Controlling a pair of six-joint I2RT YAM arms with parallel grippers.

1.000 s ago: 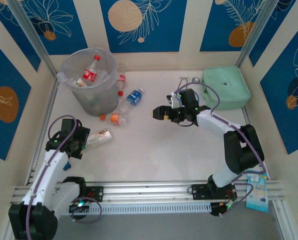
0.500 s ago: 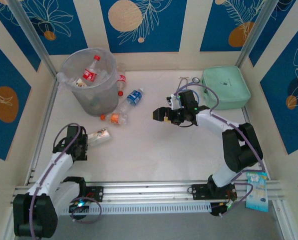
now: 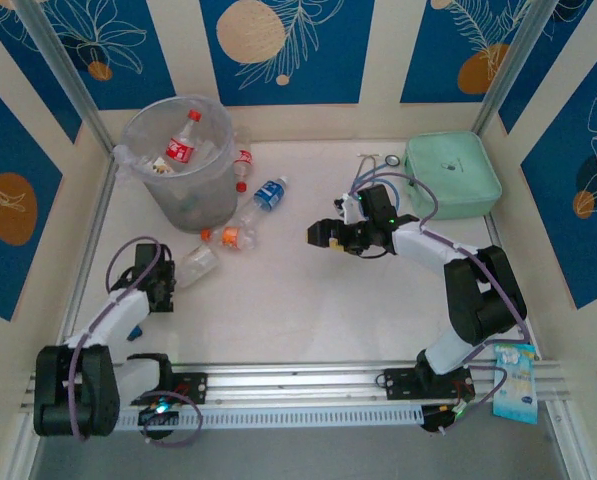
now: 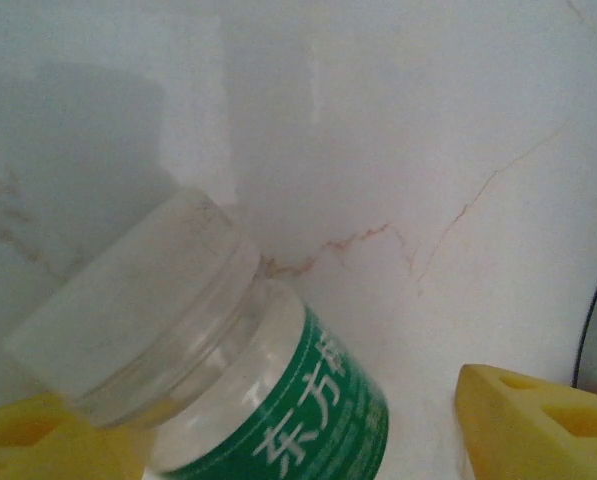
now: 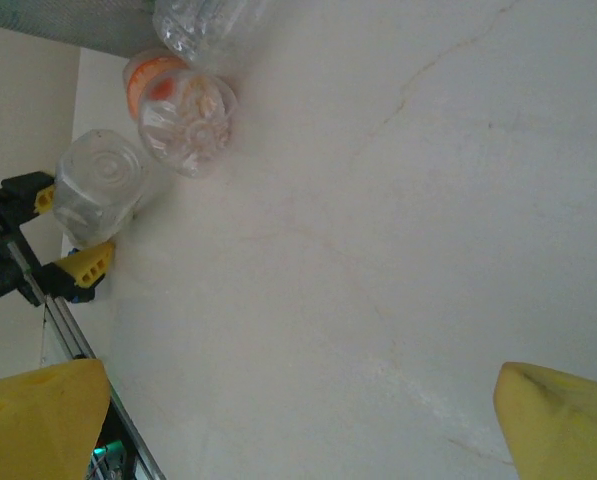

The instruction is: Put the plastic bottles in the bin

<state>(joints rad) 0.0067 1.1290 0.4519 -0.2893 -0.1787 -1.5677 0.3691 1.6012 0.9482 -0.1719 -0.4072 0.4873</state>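
Left gripper [image 3: 176, 274] is closing on the green-label bottle [image 4: 278, 400] at near left, short of the bin [image 3: 183, 205]. Right gripper [image 3: 318, 233] gapes empty. Red-label bottle [image 3: 183, 140] is binned. Blue-label bottle [image 3: 269, 193], orange-cap bottle [image 3: 233, 237] and red-cap bottle [image 3: 242, 160] lie beside the bin. Mostly unfinished.

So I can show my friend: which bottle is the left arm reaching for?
Find the big grey bucket at the back left, then come toward the near edge. The bottle sits between the left arm's yellow fingers; unlike the red, blue and orange ones by the bucket, it has a green label.
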